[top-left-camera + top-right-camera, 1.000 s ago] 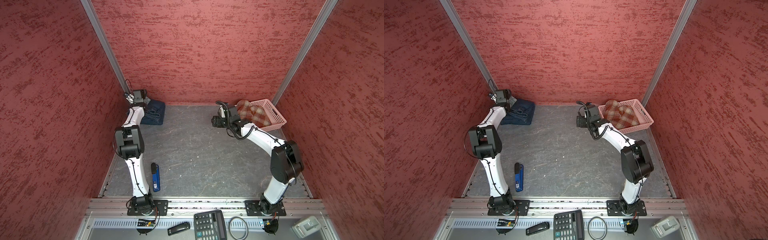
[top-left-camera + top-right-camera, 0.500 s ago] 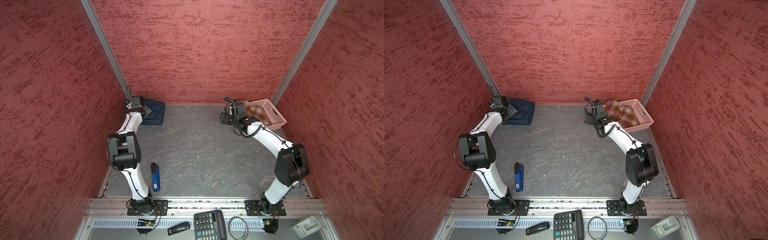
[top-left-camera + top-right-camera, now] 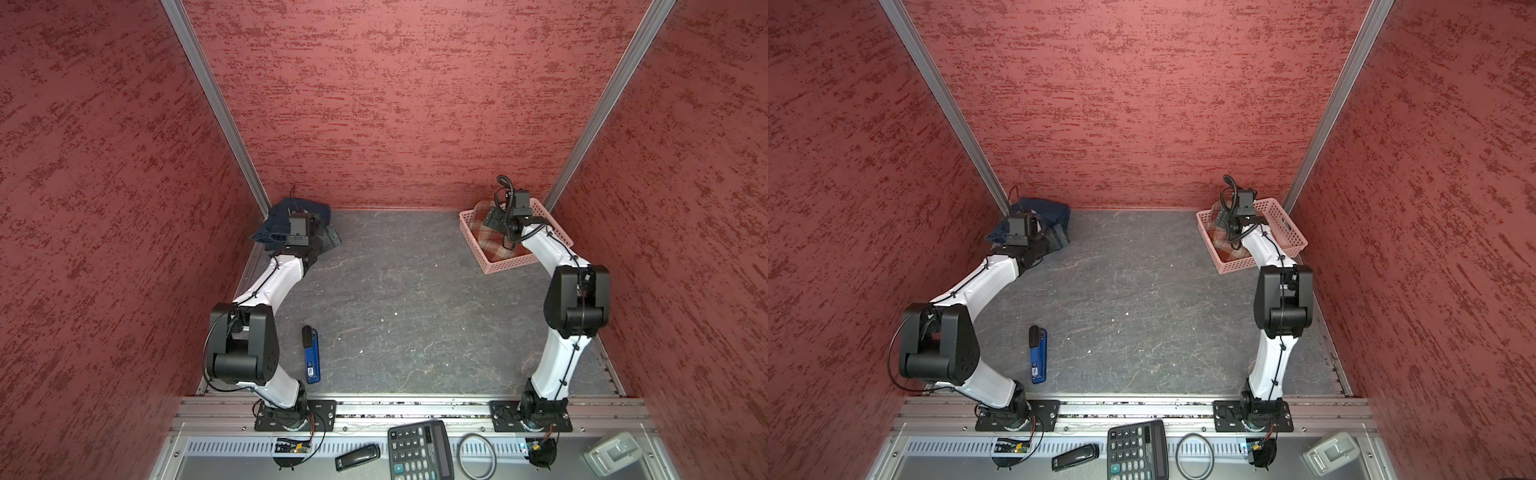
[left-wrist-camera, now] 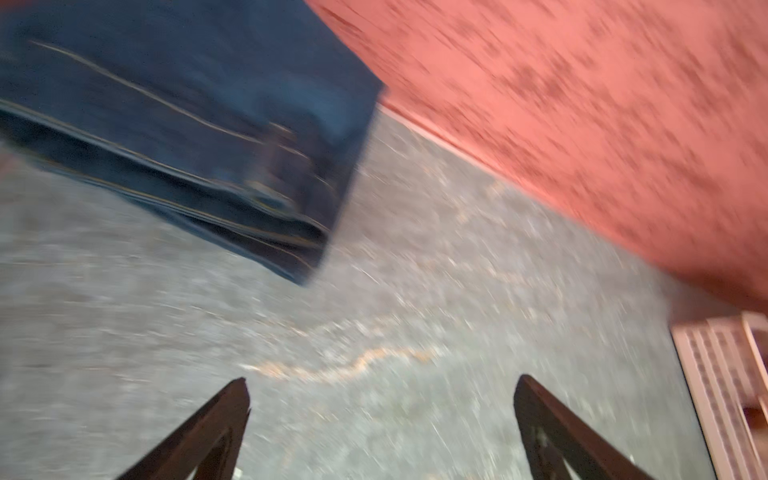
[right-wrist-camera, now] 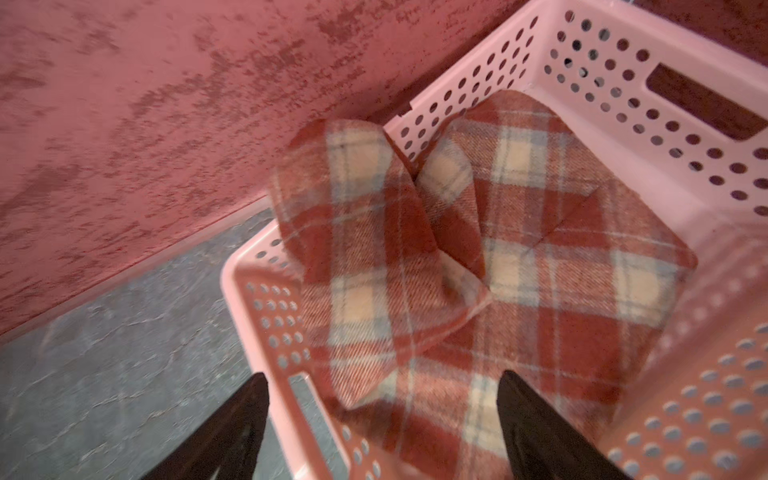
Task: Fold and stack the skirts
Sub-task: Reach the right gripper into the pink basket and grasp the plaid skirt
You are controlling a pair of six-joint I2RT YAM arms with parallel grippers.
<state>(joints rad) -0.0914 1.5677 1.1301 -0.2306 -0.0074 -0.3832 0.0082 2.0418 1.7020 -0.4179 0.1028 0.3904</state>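
The dark blue denim skirts [image 3: 291, 216] [image 3: 1050, 210] lie in a folded pile in the back left corner, blurred in the left wrist view [image 4: 178, 137]. My left gripper [image 4: 383, 378] is open over bare floor beside that pile, touching nothing. The rust-red and cream plaid skirt [image 3: 492, 245] [image 3: 1223, 245] [image 5: 478, 270] lies rumpled in the pink basket [image 3: 515, 262] [image 3: 1237, 267] [image 5: 602, 62]. Above the basket's wall hangs my right gripper [image 5: 382, 373], open. One finger is outside over the floor and the other is over the plaid.
Red textured walls close in the back and both sides. A blue and black tool [image 3: 311, 353] lies on the grey floor front left. A calculator [image 3: 419, 455], a cable ring [image 3: 477, 455] and small devices sit on the front shelf.
My right gripper moved right and back, from left of the basket to above it. The left arm swung, bringing its wrist from the corner to the pile's front; its view is motion-blurred.
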